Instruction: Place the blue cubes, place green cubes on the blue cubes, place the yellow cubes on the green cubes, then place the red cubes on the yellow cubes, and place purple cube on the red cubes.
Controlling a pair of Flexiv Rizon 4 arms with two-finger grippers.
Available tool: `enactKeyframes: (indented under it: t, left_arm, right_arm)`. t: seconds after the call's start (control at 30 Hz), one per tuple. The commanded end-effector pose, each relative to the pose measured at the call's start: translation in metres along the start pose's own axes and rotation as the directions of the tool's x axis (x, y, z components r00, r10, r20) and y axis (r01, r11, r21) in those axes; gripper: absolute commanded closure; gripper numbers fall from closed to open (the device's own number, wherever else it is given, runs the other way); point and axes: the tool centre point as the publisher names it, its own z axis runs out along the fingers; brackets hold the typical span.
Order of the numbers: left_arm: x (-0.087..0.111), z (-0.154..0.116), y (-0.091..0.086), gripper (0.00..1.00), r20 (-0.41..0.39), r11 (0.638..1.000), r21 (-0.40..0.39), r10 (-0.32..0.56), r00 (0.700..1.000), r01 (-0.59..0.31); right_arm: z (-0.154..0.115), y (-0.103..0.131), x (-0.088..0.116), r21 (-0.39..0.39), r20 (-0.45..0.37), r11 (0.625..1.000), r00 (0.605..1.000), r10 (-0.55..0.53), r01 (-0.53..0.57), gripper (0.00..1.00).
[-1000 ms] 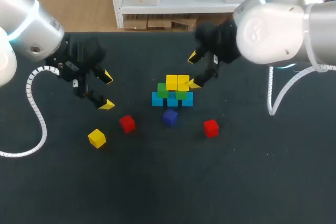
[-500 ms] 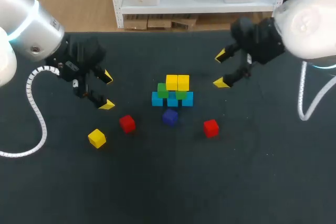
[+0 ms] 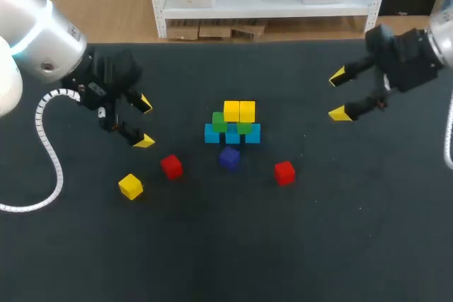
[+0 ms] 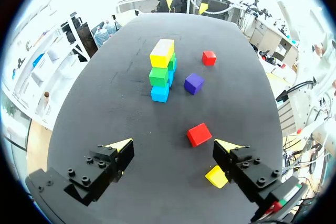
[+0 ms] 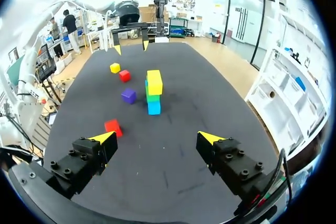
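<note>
A stack stands mid-table: a row of blue cubes [image 3: 232,134], green cubes [image 3: 219,122] on them, two yellow cubes [image 3: 239,111] on top. In front of it lie a purple cube [image 3: 228,158], two red cubes [image 3: 170,166] [image 3: 284,172] and a loose yellow cube [image 3: 130,186]. My left gripper [image 3: 144,122] hangs open and empty left of the stack; beside its fingers lie a red cube [image 4: 199,134] and the loose yellow cube [image 4: 216,176]. My right gripper [image 3: 338,95] is open and empty, well to the right of the stack [image 5: 154,93].
The dark table [image 3: 233,245] has bare room along its front and at the right, under the right gripper. A white cable [image 3: 46,139] loops beside my left arm.
My right arm has pulled away from the stack toward the right, gripper open and empty throughout. The left arm and all cubes have stayed put.
</note>
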Motion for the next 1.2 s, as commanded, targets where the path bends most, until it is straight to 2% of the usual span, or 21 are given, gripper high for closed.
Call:
enactKeyframes:
  t: [0.03,0.27,0.33,0.4,0.5,0.6,0.8,0.87,1.0,1.2]
  left_arm:
    - [0.002,0.000,0.000,0.00,0.007,1.000,0.000,0.004,1.000,-0.004]
    - [0.002,0.000,0.000,0.00,0.007,1.000,0.000,0.004,1.000,-0.004]
    - [0.004,-0.002,-0.005,0.00,0.003,0.997,-0.001,0.082,0.997,-0.082]
    - [0.008,-0.003,-0.010,0.00,-0.037,0.986,0.012,0.164,0.986,-0.164]
    - [0.014,-0.006,-0.018,0.00,-0.083,0.955,0.053,0.296,0.951,-0.293]
    - [0.021,-0.009,-0.023,0.00,-0.131,0.919,0.102,0.392,0.910,-0.381]
    - [0.032,-0.015,-0.037,0.00,-0.145,0.852,0.162,0.519,0.842,-0.498]
    - [0.036,-0.012,-0.042,0.00,-0.155,0.833,0.192,0.548,0.822,-0.519]
    - [0.040,0.002,-0.051,0.00,-0.156,0.812,0.246,0.572,0.805,-0.529]
    - [0.043,0.018,-0.058,0.00,-0.135,0.817,0.257,0.559,0.818,-0.516]
  right_arm:
    - [-0.007,0.000,0.004,-0.016,0.015,1.000,1.000,-0.013,0.014,0.00]
    - [-0.008,0.000,0.004,-0.027,0.010,0.999,1.000,-0.020,0.021,0.00]
    - [-0.008,0.000,0.004,-0.027,0.010,0.999,1.000,-0.020,0.021,0.00]
    - [-0.008,0.000,0.004,-0.027,0.010,0.999,1.000,-0.020,0.021,0.00]
    - [-0.008,0.000,0.004,-0.027,0.010,0.999,1.000,-0.020,0.021,0.00]
    - [-0.008,0.000,0.004,-0.027,0.010,0.999,1.000,-0.020,0.021,0.00]
    - [-0.008,0.000,0.004,-0.027,0.010,0.999,1.000,-0.020,0.021,0.00]
    - [-0.008,0.000,0.004,-0.027,0.010,0.999,1.000,-0.020,0.021,0.00]
    - [-0.008,0.000,0.004,-0.027,0.010,0.999,1.000,-0.020,0.021,0.00]
    - [-0.008,0.000,0.004,-0.027,0.010,0.999,1.000,-0.020,0.021,0.00]
